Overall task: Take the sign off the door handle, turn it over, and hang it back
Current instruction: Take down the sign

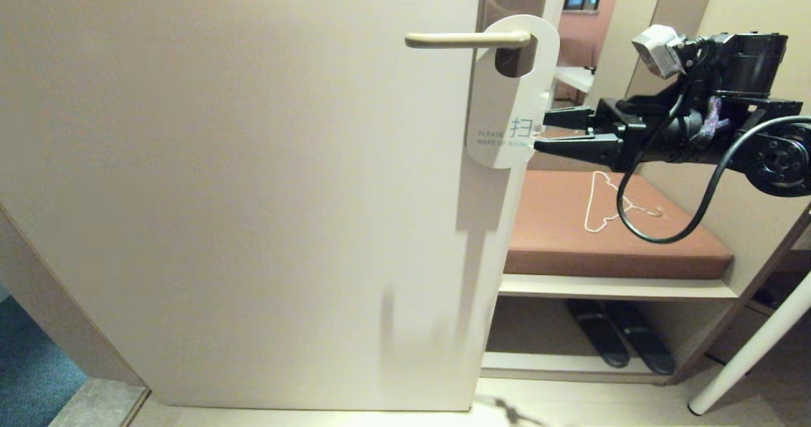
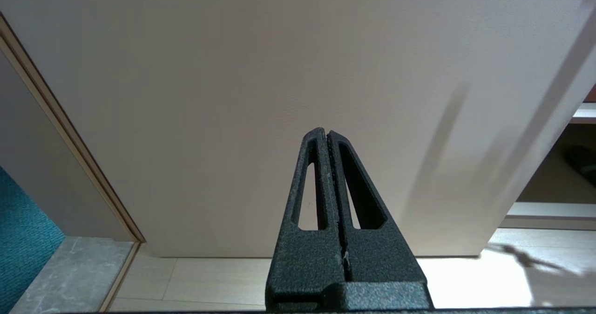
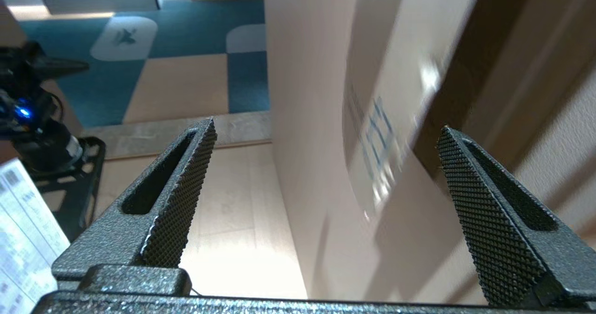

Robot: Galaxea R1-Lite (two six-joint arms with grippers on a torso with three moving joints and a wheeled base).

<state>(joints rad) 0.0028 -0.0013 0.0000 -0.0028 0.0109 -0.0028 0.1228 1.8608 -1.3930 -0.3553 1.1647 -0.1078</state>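
A pale beige door [image 1: 241, 192] fills most of the head view, its free edge running down right of centre, with a bench alcove beyond that edge. The sign [image 1: 510, 91] hangs on the door handle [image 1: 467, 39] near the door's upper right, the lever passing through its oval hole. Its white face is outward, printed in pale blue with "PLEASE MAKE UP ROOM" beside a Chinese character; part of the lettering is hidden by the gripper tips. The card's right side overhangs the door's free edge.

The right gripper [image 1: 538, 134] reaches in level from the right, its fingers spread, tips at the sign's lower right edge; in the right wrist view the sign [image 3: 382, 151] sits between the two parted pads [image 3: 179, 197], touching neither. The left gripper [image 2: 327, 134] is low before the door's bare lower face, fingers pressed together on nothing.

Right of the door edge lie a brown bench cushion [image 1: 570, 237] with a thin white wire hanger [image 1: 602, 205], and dark slippers [image 1: 618, 341] on the shelf below.
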